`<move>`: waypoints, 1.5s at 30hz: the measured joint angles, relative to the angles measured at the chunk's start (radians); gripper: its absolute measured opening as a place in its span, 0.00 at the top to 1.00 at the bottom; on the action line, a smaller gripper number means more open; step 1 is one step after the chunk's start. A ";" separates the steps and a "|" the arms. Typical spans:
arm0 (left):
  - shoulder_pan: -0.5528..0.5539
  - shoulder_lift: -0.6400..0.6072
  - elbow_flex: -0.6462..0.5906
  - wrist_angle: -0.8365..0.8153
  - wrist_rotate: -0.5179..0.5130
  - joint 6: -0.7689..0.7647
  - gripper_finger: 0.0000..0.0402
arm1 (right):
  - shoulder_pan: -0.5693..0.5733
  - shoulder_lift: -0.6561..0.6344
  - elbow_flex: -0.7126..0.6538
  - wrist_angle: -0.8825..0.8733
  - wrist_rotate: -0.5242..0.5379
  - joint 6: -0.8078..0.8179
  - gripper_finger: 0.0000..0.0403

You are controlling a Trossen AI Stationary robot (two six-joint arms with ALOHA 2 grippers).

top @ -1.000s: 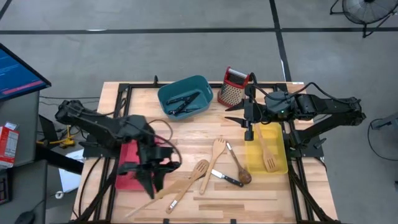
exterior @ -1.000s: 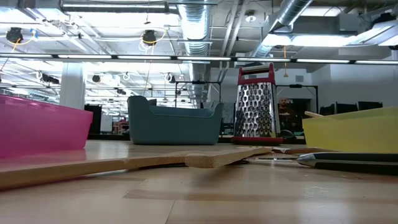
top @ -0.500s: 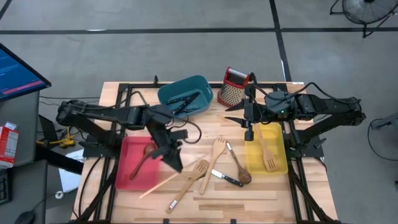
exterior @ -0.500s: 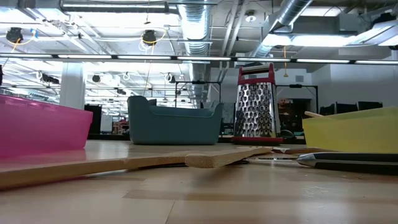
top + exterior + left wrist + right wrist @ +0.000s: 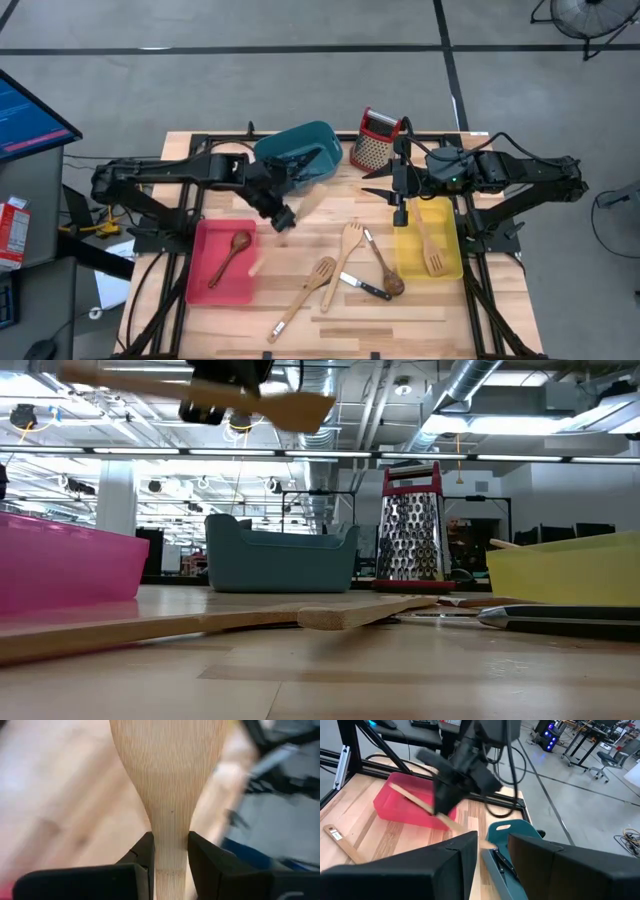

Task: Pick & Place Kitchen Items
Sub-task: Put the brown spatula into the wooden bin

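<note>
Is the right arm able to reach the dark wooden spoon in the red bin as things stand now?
Probably not. The dark wooden spoon lies in the red bin on the left side, while the right hand hovers over the yellow bin, and the left hand, carrying a spatula, stands between.

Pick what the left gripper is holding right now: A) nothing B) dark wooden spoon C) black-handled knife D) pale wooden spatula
D: in the left wrist view the left gripper is shut on the handle of a pale wooden spatula, lifted above the table between the red bin and the teal bin.
</note>
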 joint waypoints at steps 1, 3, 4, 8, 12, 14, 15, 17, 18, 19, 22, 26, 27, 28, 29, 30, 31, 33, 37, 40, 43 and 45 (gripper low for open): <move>0.009 0.000 0.000 -0.019 -0.040 0.005 0.82 | 0.000 0.000 0.000 0.000 0.000 0.000 0.70; 0.023 0.000 0.000 -0.050 -0.126 0.007 0.82 | 0.000 0.000 0.000 0.000 0.000 0.000 0.70; 0.030 0.000 0.000 -0.060 -0.174 0.012 0.82 | 0.000 0.000 0.000 0.000 0.000 0.000 0.70; 0.056 0.000 0.000 -0.071 -0.350 0.094 0.82 | 0.000 0.000 0.000 0.000 0.000 0.000 0.70; 0.078 0.000 0.000 -0.072 -0.534 0.165 0.82 | 0.000 0.000 0.000 0.000 0.000 0.000 0.70; 0.084 0.000 0.000 -0.072 -0.625 0.202 0.82 | 0.000 0.000 0.000 0.000 0.000 0.000 0.70; 0.085 0.000 0.000 -0.072 -0.668 0.220 0.82 | 0.000 0.000 0.000 0.000 0.000 0.000 0.70; 0.084 0.000 0.000 -0.071 -0.746 0.254 0.82 | 0.000 0.000 0.000 0.000 0.000 0.000 0.70; 0.084 0.000 0.000 -0.071 -0.781 0.273 0.82 | 0.000 0.000 0.000 0.000 0.000 0.000 0.70; 0.084 0.000 0.000 -0.071 -0.810 0.290 0.82 | 0.000 0.000 0.000 0.000 0.000 0.000 0.70; 0.083 -0.008 0.000 -0.066 -0.874 0.318 0.82 | 0.000 0.000 0.000 0.000 0.000 0.000 0.70; 0.069 -0.013 0.000 -0.019 -0.944 0.327 0.82 | 0.000 0.000 0.000 0.000 0.000 0.000 0.70; 0.063 -0.013 0.000 0.003 -0.947 0.336 0.82 | 0.000 0.000 0.000 0.000 0.000 0.000 0.70; 0.056 -0.013 0.000 0.018 -0.947 0.349 0.82 | 0.000 0.000 0.000 0.000 0.000 0.000 0.70; 0.049 -0.013 0.000 0.027 -0.947 0.357 0.82 | 0.000 0.000 0.000 0.000 0.001 0.000 0.70; 0.042 -0.013 0.000 0.038 -0.947 0.368 0.82 | 0.000 0.000 0.000 0.000 0.001 0.000 0.70; 0.034 -0.013 0.000 0.051 -0.946 0.374 0.82 | 0.000 0.000 0.000 -0.001 0.001 0.000 0.70; 0.019 -0.013 0.000 0.078 -0.942 0.401 0.82 | 0.000 0.000 0.000 -0.009 0.001 0.000 0.70; -0.012 -0.013 0.000 0.153 -0.907 0.487 0.82 | 0.000 0.000 0.000 -0.038 0.003 0.023 0.70; -0.033 -0.013 0.000 0.198 -0.864 0.565 0.82 | -0.004 -0.001 0.000 -0.055 0.003 0.054 0.70; -0.049 -0.013 0.000 0.225 -0.827 0.648 0.82 | -0.006 -0.001 0.000 -0.067 0.003 0.099 0.70; -0.056 -0.013 0.000 0.224 -0.783 0.726 0.82 | -0.006 -0.001 0.000 -0.072 0.003 0.125 0.70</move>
